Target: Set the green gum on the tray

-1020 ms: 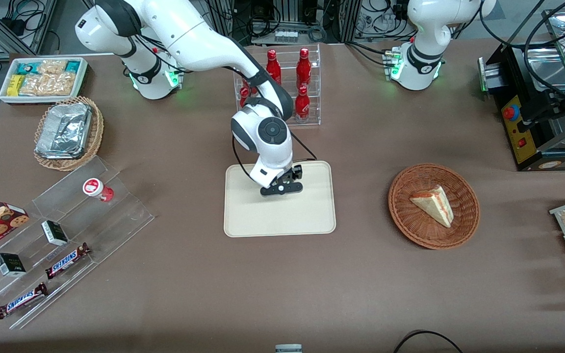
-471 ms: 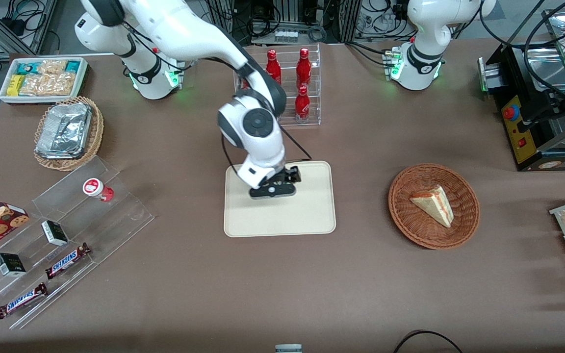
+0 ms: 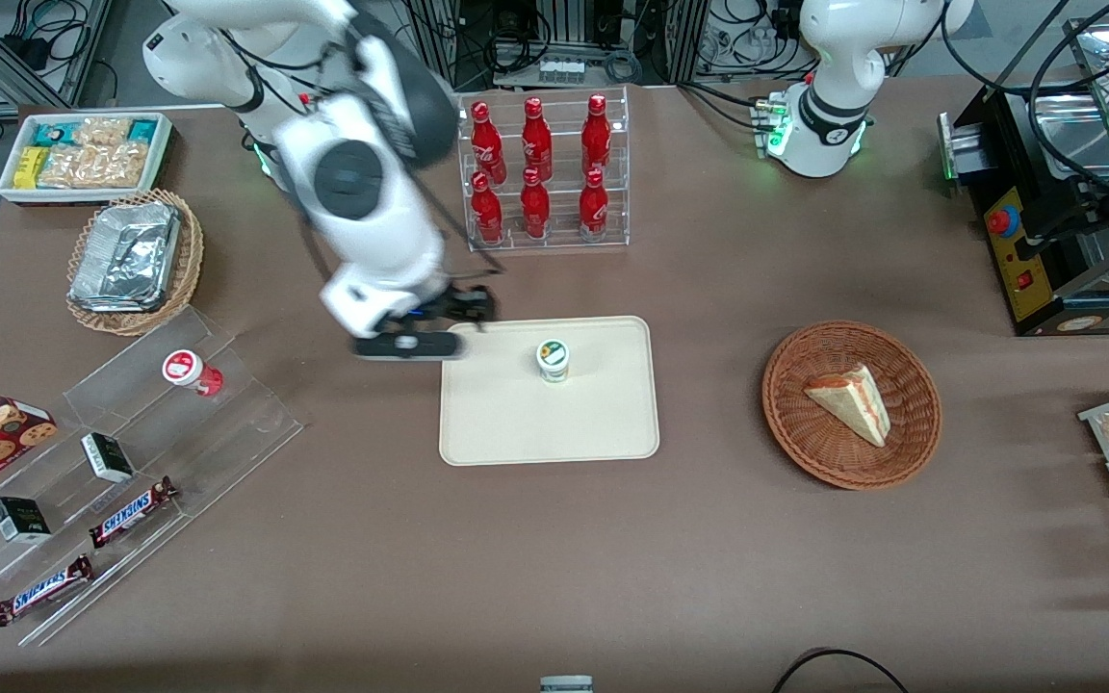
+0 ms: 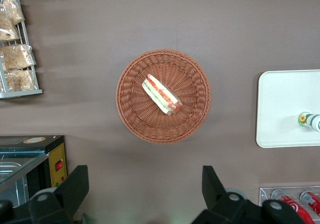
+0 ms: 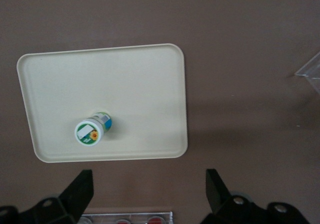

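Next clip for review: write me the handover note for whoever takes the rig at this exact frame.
Gripper: open, empty, raised above the table beside the tray's edge on the working arm's end, clear of the bottle.
Green gum: standing upright on the tray, in the half farther from the front camera, nothing touching it.
Done: gum placed and released.
Left: nothing on the placement itself; likely only parking the arm.
Untouched: red gum bottle on the acrylic shelf.
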Tool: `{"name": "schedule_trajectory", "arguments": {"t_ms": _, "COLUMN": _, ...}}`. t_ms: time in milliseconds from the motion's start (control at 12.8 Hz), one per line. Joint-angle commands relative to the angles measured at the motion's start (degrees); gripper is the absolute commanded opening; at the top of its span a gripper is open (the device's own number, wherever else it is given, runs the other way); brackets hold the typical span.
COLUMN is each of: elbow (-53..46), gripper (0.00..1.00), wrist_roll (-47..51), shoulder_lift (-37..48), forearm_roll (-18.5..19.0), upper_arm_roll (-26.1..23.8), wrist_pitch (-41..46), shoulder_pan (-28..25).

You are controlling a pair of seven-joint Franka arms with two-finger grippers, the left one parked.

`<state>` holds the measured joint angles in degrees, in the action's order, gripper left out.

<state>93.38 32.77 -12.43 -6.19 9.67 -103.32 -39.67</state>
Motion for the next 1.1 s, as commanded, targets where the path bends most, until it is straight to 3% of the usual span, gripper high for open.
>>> {"name": "schedule_trajectory", "arguments": {"t_ms": 0, "elbow": 2.77, "gripper": 1.0, "wrist_roll": -3.32, "shoulder_lift": 6.17, "forearm_roll": -0.49, "upper_arm_roll": -0.35, "wrist_pitch": 6.0, "shoulder_pan": 6.94}}
{"name": "schedule_trajectory", "arguments": {"t_ms": 235, "elbow": 1.2, "gripper": 1.0, "wrist_roll": -11.82, "shoulder_lift": 8.29, "forearm_roll": 1.43, "upper_arm_roll": 0.0, "wrist_pitch": 11.8, "shoulder_pan": 15.03}}
{"name": "schedule_trajectory", "arguments": {"t_ms": 627, "elbow": 1.02, "gripper": 1.0, "wrist_roll": -22.01, "shoulder_lift": 9.09, "forearm_roll": 1.7, "upper_arm_roll": 0.0, "wrist_pitch": 12.26, "shoulder_pan": 26.9}}
{"name": "schedule_trajectory", "arguments": {"t_ms": 1020, "elbow": 0.23, "gripper": 1.0, "wrist_roll": -31.01, "shoulder_lift": 9.35, "forearm_roll": 4.95, "upper_arm_roll": 0.17, "wrist_pitch": 11.82, "shoulder_pan": 31.84}}
